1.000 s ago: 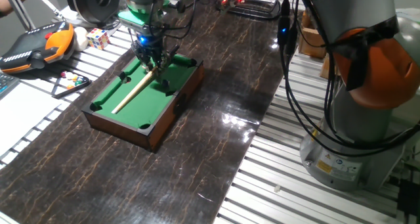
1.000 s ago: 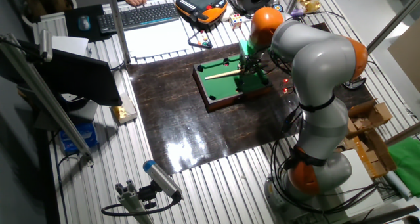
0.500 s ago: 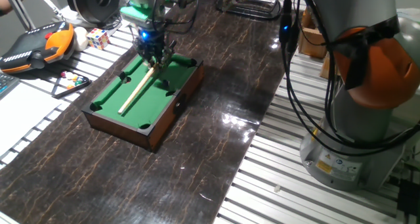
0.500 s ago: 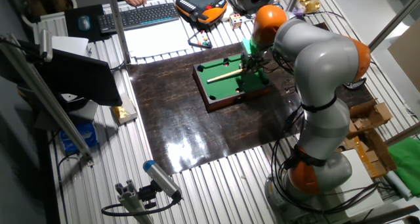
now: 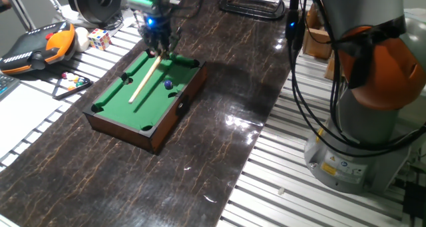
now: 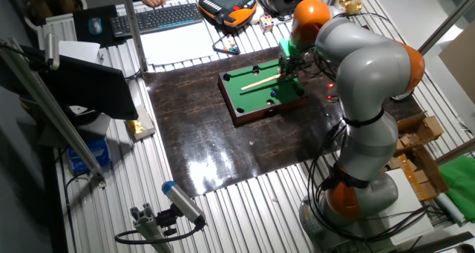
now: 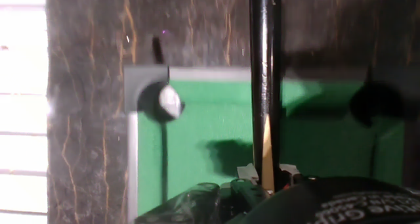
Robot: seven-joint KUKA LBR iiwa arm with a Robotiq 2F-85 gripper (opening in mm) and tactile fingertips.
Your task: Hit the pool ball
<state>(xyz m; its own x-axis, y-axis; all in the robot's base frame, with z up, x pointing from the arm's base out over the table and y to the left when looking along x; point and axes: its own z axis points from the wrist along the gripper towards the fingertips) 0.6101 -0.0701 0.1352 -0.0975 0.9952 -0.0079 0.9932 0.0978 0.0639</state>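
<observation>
My fingers point(image 5: 158, 46) clamp the cue point(image 5: 144, 78) above the pool table point(image 5: 106, 119). The pool ball point(image 5: 168, 84) sits right of it. I should line the tip up before pushing.

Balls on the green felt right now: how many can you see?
1. The pool ball sits on the felt of the pool table toward the long rail nearer the robot base, beside the cue stick. The gripper may hide others.
</observation>
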